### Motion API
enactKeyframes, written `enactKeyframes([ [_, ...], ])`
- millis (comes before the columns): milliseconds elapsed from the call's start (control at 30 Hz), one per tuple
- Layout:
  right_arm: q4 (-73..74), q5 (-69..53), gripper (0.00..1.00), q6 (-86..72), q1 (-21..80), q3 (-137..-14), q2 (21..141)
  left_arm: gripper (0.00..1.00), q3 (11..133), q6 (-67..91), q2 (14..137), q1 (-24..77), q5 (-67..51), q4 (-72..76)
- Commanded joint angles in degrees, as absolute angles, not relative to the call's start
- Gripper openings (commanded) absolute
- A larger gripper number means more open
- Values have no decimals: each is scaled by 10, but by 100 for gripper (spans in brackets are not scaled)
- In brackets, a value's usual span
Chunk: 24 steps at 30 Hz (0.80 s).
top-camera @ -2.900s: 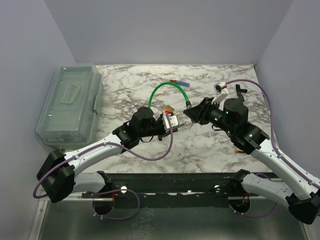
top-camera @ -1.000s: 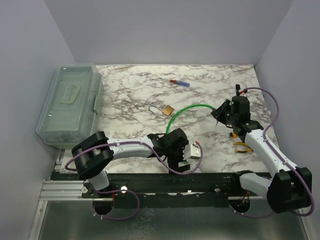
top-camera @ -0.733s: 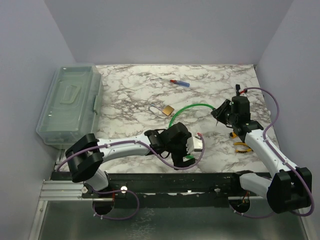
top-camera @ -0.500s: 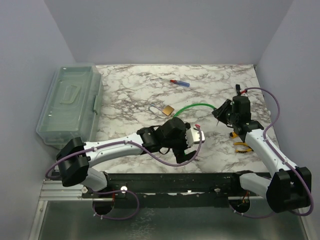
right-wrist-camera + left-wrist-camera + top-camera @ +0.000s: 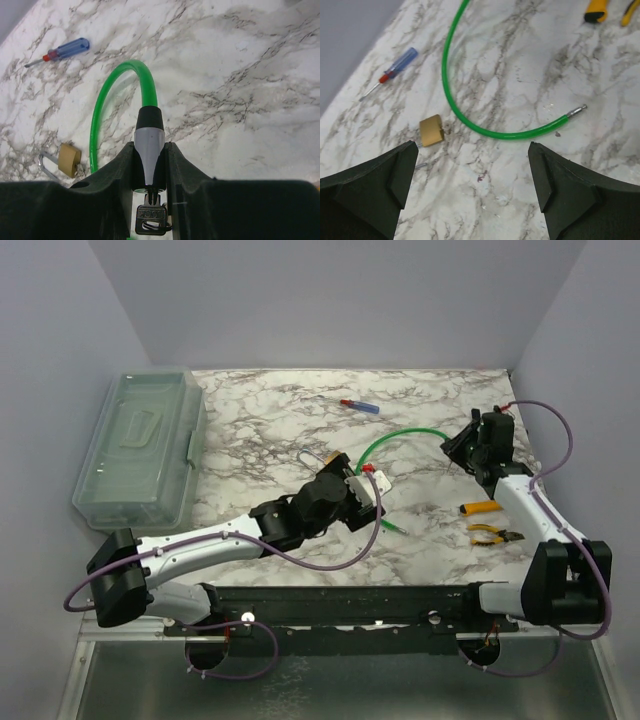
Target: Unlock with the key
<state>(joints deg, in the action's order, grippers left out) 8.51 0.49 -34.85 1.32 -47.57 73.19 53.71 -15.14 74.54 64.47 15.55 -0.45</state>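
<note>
My right gripper [image 5: 149, 150] is shut on the silver-and-black lock barrel [image 5: 149, 132] of the green cable [image 5: 102, 102]. The key [image 5: 150, 218] sticks in the barrel's near end between my fingers, with a ring on it. In the top view the right gripper [image 5: 458, 445] is at the back right, holding the cable [image 5: 400, 437]. My left gripper [image 5: 472, 152] is open and empty above the marble. The small brass padlock [image 5: 431, 131] lies just beyond its left finger, and the cable's metal tip [image 5: 577, 108] lies to the right. The left gripper [image 5: 350, 480] is mid-table.
A blue-handled screwdriver [image 5: 360, 406] lies at the back. Pliers [image 5: 495, 533] and a yellow-handled tool [image 5: 478, 507] lie at the right. A clear plastic box [image 5: 140, 455] stands along the left edge. The padlock [image 5: 328, 454] shows just behind the left wrist.
My left arm has swung from the near edge up to mid-table, next to the padlock. My right arm has drawn back to the right, dragging the green cable with it.
</note>
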Motion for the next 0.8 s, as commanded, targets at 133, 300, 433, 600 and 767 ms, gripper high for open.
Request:
enactKeyframes([
  [133,-25,-45,0,-367,-40,-541,822,99,523,-195,721,637,325,74],
  [300,-79,-74,0,-419,-66,-564,863,99,523,-191,715,627,337,80],
  [433,-103,-52,0,-461,-70,-562,878,99,522,-183,709,622,332,81],
  [600,-152,-66,0,-494,-70,-506,880,99,523,-180,705,621,332,80],
  [767,-189,-92,0,-510,-70,-438,878,99,523,-178,702,619,332,80],
])
